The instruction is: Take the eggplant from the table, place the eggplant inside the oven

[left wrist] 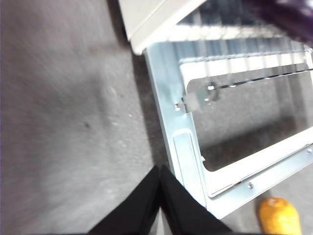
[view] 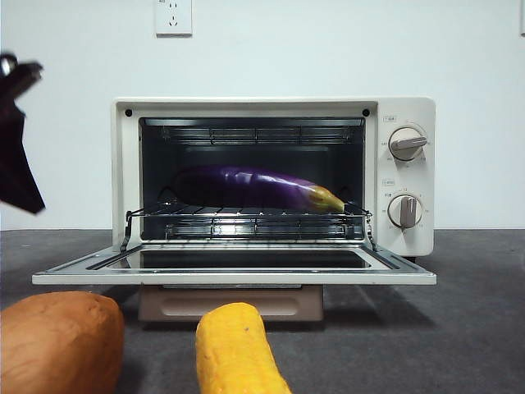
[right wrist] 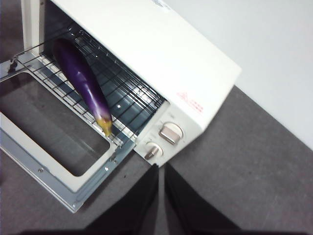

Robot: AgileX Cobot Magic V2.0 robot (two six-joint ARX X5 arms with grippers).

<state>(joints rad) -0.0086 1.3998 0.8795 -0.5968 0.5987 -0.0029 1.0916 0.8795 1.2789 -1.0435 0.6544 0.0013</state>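
The eggplant lies inside the oven, on the wire rack. It lies flat along the rack, with its yellow tip pointing to the side where the two knobs are. The oven door hangs all the way down and open, flat over the table. Nothing is holding the eggplant. The left gripper is up above the table, over the door's corner on the side away from the knobs, and its two black jaws are pressed together with nothing between them. In the front view it shows as a dark shape high on the left edge. The right gripper is up above the table near the knob side of the oven, and its jaws are close together with only a thin gap, holding nothing. In front of the oven, on the table, lie a corn cob and a sweet potato, side by side and apart from each other.
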